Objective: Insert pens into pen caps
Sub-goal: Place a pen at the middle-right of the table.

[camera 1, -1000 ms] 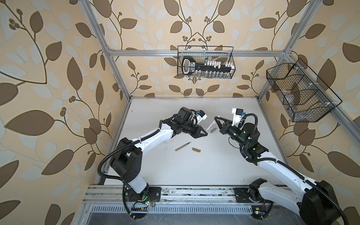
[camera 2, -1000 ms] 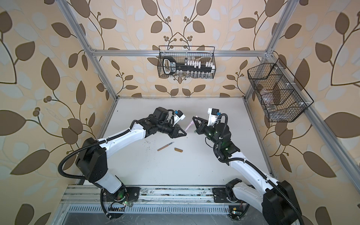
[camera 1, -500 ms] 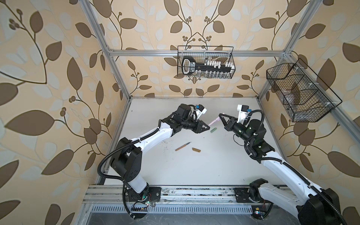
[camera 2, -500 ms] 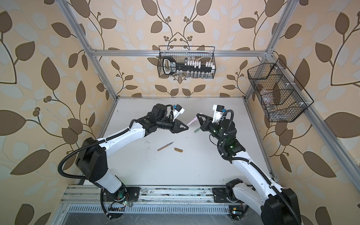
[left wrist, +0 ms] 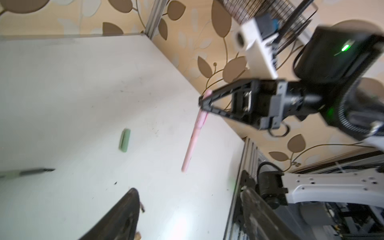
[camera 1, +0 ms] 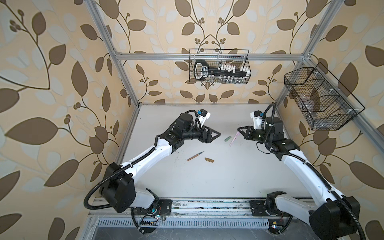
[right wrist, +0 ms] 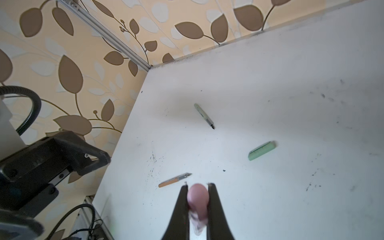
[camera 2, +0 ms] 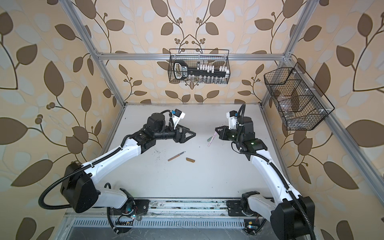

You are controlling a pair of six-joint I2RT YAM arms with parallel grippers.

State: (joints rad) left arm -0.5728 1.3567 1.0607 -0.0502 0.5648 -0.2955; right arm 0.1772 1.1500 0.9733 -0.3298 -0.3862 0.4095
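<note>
**Pink pen capped and in the air; green and brown pairs not yet joined**

Step in hand, by the look of it: between pairs, with the pink one joined but not yet put down.

At the left, left gripper (camera 1: 217,134) raised over the table (camera 1: 207,187), jaws spread wide in the left wrist view, empty, touching nothing. Green pen (right wrist: 204,116) lying flat with bare dark tip, visible only from the wrist cameras and hidden in both top views, probably under that arm.

Toward the middle, brown pen (camera 1: 195,156) flat on the table, tip exposed. Brown cap (camera 1: 209,160) near that tip, not touching it. Further right, green cap (camera 1: 227,138) lying alone, near the pink pen.

At the right, right gripper (camera 1: 239,129) pressed onto the pink pen (camera 1: 233,140), pinching its thicker end, apparently the cap. Barrel slanting down toward the table; lower end well clear of it.

Next, most likely: laying the pink pen down clear of the rest, then taking a bare pen in one gripper and its matching cap in the other. Called for: a low grip on slim things lying flat, then cap mouth lined up with the tip before any push.
</note>
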